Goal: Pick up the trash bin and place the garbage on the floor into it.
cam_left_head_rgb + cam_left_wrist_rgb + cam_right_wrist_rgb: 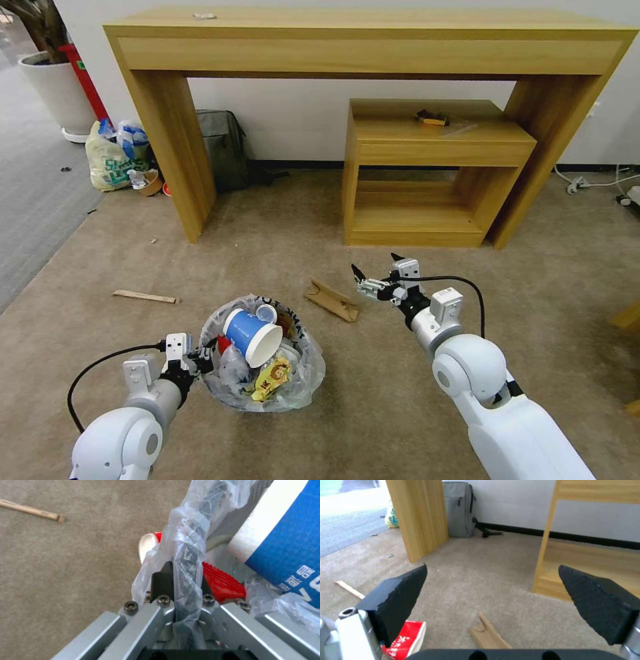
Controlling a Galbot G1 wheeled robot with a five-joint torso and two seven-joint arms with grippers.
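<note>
1. Gripping the rim of the small round black trash bin (263,353) with its crinkly translucent bag liner, the left gripper (200,360) is seen clamped on the bagged edge; the bin sits low before the robot, on or just above the beige short-pile carpet floor (373,413).
2. The right gripper (377,280) is held wide and empty above the flattened brown cardboard scrap (331,300).
3. A clean pick would be favoured if the fingers were lowered astride the scrap's narrow width, and the bin kept level so the blue paper cup (252,335) is not tipped out.
4. A thin wooden stick (145,297) lies well apart.
5. The bin's black wall is largely hidden by the liner; whether it is lifted cannot be told.
</note>
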